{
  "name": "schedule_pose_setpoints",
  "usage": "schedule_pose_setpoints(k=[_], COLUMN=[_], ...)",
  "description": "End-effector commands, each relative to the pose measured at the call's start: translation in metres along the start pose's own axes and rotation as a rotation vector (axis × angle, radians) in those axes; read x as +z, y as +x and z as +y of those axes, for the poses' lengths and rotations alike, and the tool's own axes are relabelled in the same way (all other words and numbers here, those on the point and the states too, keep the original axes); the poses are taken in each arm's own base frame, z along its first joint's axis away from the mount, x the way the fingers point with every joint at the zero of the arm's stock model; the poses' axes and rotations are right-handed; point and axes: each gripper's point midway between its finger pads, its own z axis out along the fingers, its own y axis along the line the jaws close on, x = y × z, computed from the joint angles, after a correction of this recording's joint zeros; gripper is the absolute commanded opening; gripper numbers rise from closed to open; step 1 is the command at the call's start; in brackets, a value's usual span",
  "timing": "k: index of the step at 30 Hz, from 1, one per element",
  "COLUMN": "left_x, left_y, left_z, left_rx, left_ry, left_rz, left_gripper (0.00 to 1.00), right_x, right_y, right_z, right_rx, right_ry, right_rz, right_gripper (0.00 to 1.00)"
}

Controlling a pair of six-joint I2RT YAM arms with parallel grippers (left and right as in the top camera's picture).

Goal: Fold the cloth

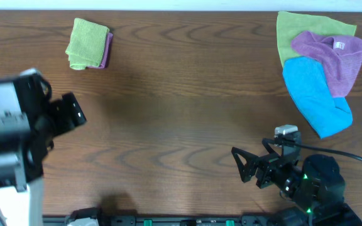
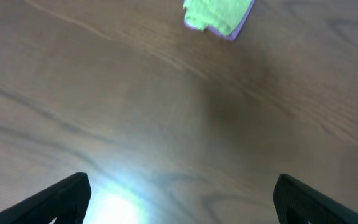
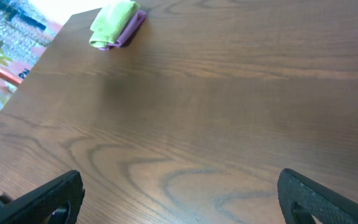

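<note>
The lime-green cloth (image 1: 85,43) lies folded into a small bundle at the far left of the table, on top of a folded purple cloth (image 1: 106,50). It also shows in the left wrist view (image 2: 211,14) and the right wrist view (image 3: 112,20). My left gripper (image 1: 74,112) is open and empty, above bare wood nearer than the bundle (image 2: 182,190). My right gripper (image 1: 247,168) is open and empty at the near right, far from the cloth (image 3: 179,190).
A pile at the far right holds a duller yellow-green cloth (image 1: 303,30), a purple cloth (image 1: 332,59) with a white tag, and a blue cloth (image 1: 316,97). The wooden table (image 1: 181,113) ends just past the bundle on the left (image 3: 39,59).
</note>
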Motion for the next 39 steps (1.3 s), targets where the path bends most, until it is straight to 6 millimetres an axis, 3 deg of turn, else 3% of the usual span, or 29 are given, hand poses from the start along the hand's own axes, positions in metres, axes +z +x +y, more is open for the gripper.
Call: schedule_pose_setpoints(k=[1, 9, 21, 39], left_x=[0.009, 0.039, 0.077, 0.098], left_y=[0.024, 0.073, 0.127, 0.154], left_z=[0.006, 0.015, 0.020, 0.025], left_rx=[0.006, -0.005, -0.013, 0.002], left_ry=[0.007, 0.043, 0.100, 0.112], left_rz=[-0.027, -0.155, -0.279, -0.334], left_gripper=[0.95, 0.95, 0.95, 0.95], right_x=[0.000, 0.000, 0.000, 0.000], right_y=[0.000, 0.000, 0.000, 0.000], right_z=[-0.003, -0.003, -0.003, -0.003], right_rx=[0.017, 0.017, 0.017, 0.017], right_ry=[0.010, 0.010, 0.010, 0.010], right_rz=[-0.007, -0.007, -0.007, -0.007], right_gripper=[0.99, 0.99, 0.99, 0.99])
